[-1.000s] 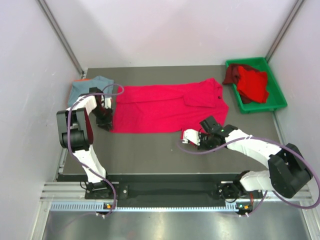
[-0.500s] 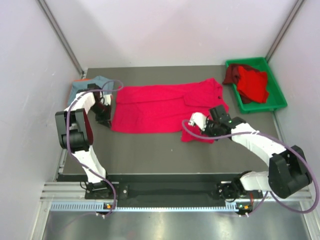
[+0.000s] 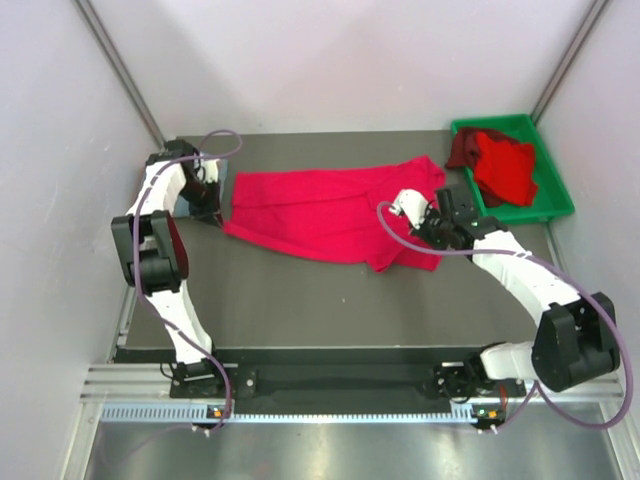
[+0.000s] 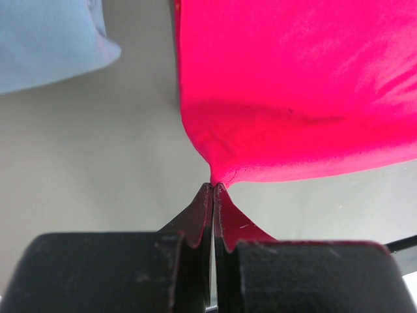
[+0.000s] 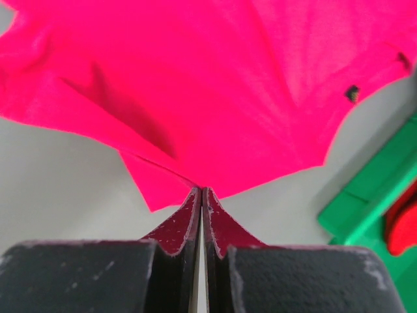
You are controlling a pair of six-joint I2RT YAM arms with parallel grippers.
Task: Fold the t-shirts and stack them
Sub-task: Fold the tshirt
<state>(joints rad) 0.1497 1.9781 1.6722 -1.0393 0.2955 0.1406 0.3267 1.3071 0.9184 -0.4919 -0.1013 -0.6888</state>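
A bright red t-shirt (image 3: 320,205) lies spread across the middle of the table. My left gripper (image 3: 214,205) is shut on its near left corner, and in the left wrist view the cloth (image 4: 306,85) hangs from the closed tips of that gripper (image 4: 214,186). My right gripper (image 3: 432,226) is shut on the shirt's near right edge. The right wrist view shows the fabric (image 5: 215,78) pinched at the tips of the right gripper (image 5: 201,189), with a folded flap beneath. A grey-blue t-shirt (image 4: 45,39) lies just left of the red one.
A green bin (image 3: 525,214) stands at the far right with a red t-shirt (image 3: 503,165) and a darker red one (image 3: 462,150) in it. Its corner (image 5: 384,169) shows close to the right gripper. Grey walls close in both sides and the back.
The left gripper shut on the shirt's corner. Both grippers moved toward the far side, drawing the shirt's near edge up and back over the cloth.
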